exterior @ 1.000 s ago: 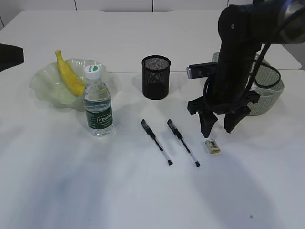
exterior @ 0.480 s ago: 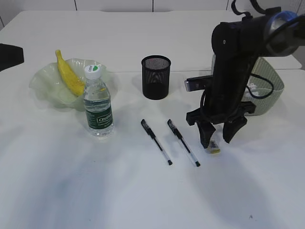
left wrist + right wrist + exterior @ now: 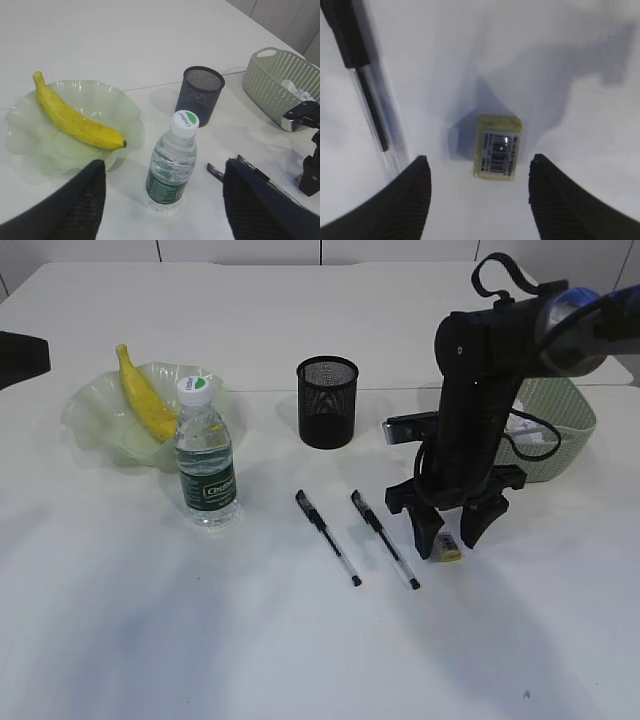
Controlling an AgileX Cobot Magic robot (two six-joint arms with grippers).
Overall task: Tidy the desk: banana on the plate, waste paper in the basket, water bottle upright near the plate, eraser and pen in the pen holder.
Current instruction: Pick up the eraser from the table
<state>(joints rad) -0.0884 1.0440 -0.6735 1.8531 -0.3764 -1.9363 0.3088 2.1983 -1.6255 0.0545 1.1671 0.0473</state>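
my right gripper (image 3: pixel 446 538) hangs with jaws spread wide, one finger either side of the eraser (image 3: pixel 498 146), which lies on the desk (image 3: pixel 300 660) ungripped, towards its right edge. my left gripper (image 3: pixel 165 200) is wide open too, empty, off to the left of the water bottle (image 3: pixel 172 170).

Yellow banana (image 3: pixel 146 400), black mesh pen holder (image 3: pixel 327 401), barcoded eraser (image 3: pixel 498 147)

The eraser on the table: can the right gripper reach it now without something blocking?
Probably yes. The right gripper is open, with the eraser lying flat between its fingers. The nearest pen lies off to one side, apart from the eraser, so nothing seems to block the way.
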